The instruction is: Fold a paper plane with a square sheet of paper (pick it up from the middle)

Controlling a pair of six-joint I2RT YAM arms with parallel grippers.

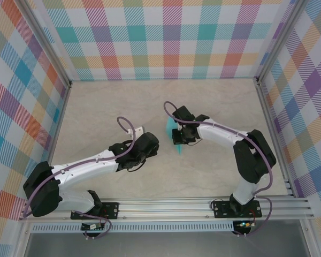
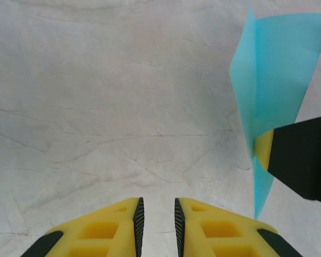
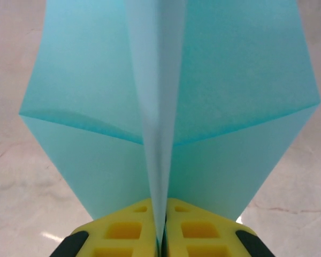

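The light-turquoise square sheet of paper [image 3: 224,91] is creased into a pointed paper plane shape, with a centre fold and two flaps spreading to either side. My right gripper [image 3: 166,201] is shut on that centre fold and holds the paper upright above the table. From above, the paper [image 1: 170,127] shows beside the right gripper [image 1: 178,137] near the table's middle. My left gripper [image 2: 157,201] hovers over bare table with a narrow gap between its pads and nothing in it. The paper [image 2: 273,64] hangs to its right, held by the right gripper's yellow fingers [image 2: 264,148]. The left gripper [image 1: 151,141] sits just left of the paper.
The pale marbled table [image 1: 107,101] is enclosed by checkered walls at the left [image 1: 21,91], back [image 1: 166,37] and right [image 1: 305,96]. An aluminium rail [image 1: 176,206] with both arm bases runs along the near edge.
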